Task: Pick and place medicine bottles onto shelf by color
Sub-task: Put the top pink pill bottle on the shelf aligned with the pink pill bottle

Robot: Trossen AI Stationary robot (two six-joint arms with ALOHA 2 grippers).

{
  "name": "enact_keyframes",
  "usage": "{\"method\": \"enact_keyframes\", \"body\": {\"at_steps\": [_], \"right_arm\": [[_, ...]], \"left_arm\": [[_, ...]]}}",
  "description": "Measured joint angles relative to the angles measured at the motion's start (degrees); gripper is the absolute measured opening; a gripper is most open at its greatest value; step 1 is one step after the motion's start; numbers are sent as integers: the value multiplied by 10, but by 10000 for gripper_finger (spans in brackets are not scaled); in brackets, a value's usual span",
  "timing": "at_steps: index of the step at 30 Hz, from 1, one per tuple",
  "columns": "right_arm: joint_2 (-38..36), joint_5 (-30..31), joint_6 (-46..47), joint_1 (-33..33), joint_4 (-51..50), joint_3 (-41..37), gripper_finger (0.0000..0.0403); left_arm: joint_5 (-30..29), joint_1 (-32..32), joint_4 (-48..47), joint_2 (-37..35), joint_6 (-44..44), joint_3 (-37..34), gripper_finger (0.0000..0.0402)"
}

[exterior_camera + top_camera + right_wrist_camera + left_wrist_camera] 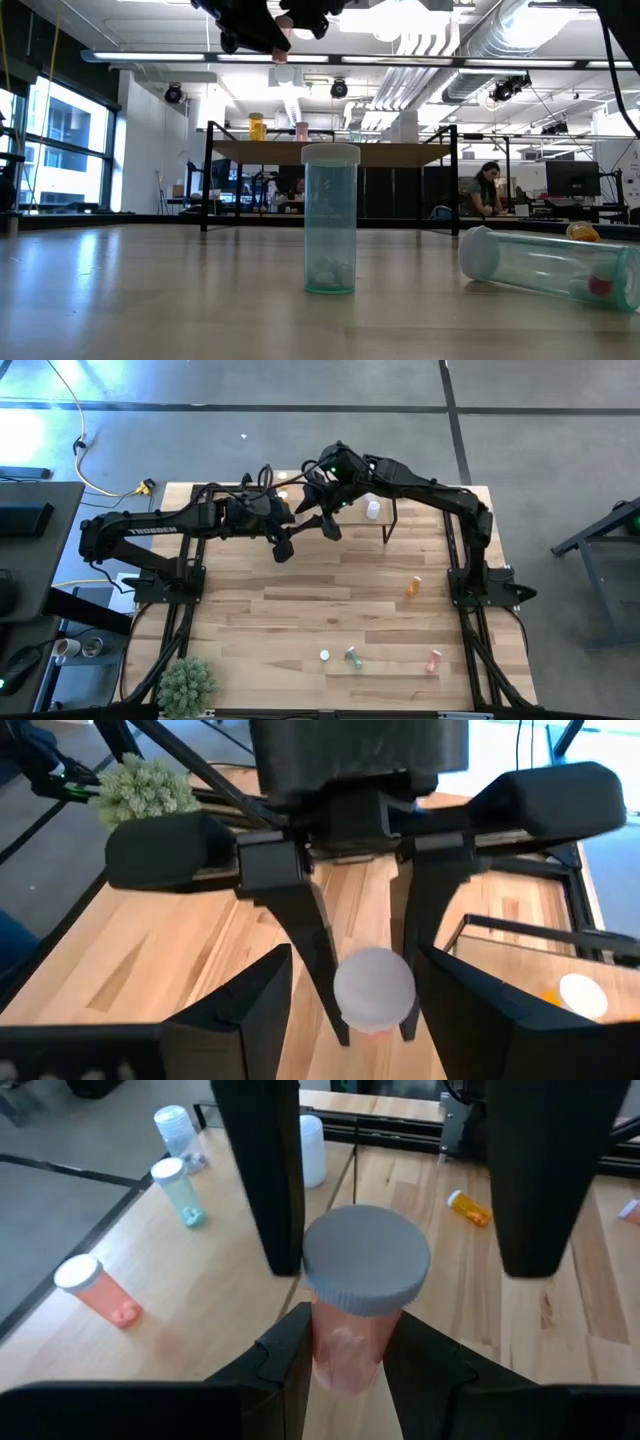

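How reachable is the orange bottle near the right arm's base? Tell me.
Probably yes: the right gripper is open, holding nothing, and the orange bottle lies alone on bare table beside that arm's base, nothing between.

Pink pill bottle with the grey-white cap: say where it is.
The pink bottle is aloft over the table's far middle beside the light-wood shelf, clamped in the left gripper, between the right gripper's open fingers.

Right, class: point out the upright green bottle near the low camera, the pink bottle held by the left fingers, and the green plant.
Upright green white-capped bottle (329, 225): low view, body.
Pink grey-capped bottle (366, 1258): left wrist view, cap.
Green plant (187, 682): high view, foliage.
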Motion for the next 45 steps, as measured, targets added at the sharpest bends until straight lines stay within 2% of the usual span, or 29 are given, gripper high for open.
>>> {"method": "enact_keyframes", "body": {"at_steps": [6,15,26,35,39,45], "right_arm": [[3,40,0,5,1,0,197],[8,44,0,9,-4,0,195],[8,50,2,9,-3,0,121],[8,50,2,9,-3,0,111],[8,77,5,9,-3,0,110],[5,81,5,-3,-9,0,109]], "left_arm": [[6,3,0,0,2,0,101],[5,3,0,0,2,0,101],[8,3,0,0,-2,0,101],[4,3,0,0,-2,0,104],[1,3,-1,0,-6,0,118],[-2,3,-4,0,-24,0,168]]}}
